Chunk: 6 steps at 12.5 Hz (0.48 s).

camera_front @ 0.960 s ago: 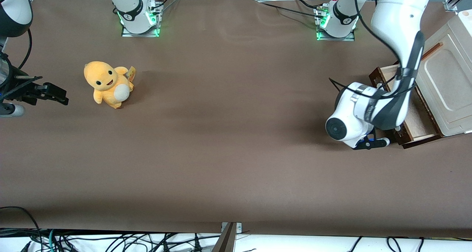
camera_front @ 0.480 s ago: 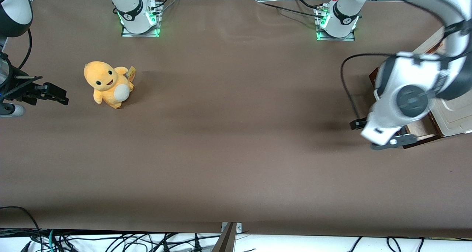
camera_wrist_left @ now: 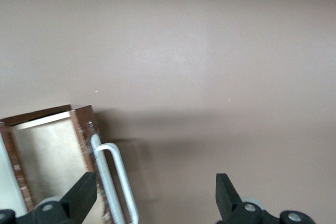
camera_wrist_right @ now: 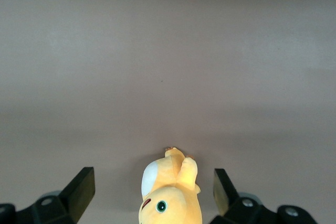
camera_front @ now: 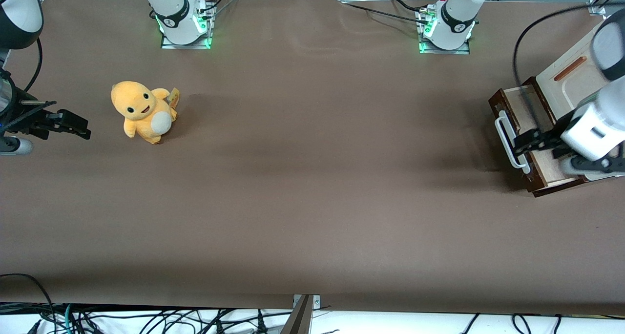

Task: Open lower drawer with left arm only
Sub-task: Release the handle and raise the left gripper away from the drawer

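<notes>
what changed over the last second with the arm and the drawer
The left arm swung up and away from in front of the lower drawer, toward the working arm's end of the table, uncovering the white handle. Its claw now hangs open above the handle, holding nothing. The drawer stayed pulled out; the plush toy did not move.

The drawer (camera_front: 525, 138) sits pulled out at the working arm's end of the table, dark brown wood with a pale beige lining showing inside. Its long white bar handle (camera_front: 509, 142) is free, nothing gripping it. The left arm (camera_front: 598, 126), white and bulky, hangs over the open drawer, with its black gripper (camera_wrist_left: 155, 203) spread wide above the handle.
</notes>
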Tool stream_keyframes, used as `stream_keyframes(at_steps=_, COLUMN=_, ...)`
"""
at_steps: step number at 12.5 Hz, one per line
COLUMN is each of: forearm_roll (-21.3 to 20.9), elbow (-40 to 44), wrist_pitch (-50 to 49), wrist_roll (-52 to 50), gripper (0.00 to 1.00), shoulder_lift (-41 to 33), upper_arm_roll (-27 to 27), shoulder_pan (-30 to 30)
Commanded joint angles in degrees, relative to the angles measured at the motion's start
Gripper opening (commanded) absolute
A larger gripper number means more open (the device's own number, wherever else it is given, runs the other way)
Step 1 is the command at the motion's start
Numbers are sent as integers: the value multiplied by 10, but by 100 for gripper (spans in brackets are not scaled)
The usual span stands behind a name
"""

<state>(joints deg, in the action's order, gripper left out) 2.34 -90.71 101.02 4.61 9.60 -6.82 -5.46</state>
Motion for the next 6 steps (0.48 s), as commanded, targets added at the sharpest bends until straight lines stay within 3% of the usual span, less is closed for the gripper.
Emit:
stream_keyframes(at_steps=1, forearm_roll=8, elbow=-20, wrist_pitch=-29, wrist_roll=51, gripper=100, shoulder_lift=-39, upper_arm_roll=-1, shoulder_pan=-2)
stream_keyframes(at_steps=6, forearm_roll=-9, elbow=-41, wrist_pitch=-50, wrist_roll=58, gripper=100, shoulder_lift=-66, upper_arm_roll=1, shoulder_pan=-3)
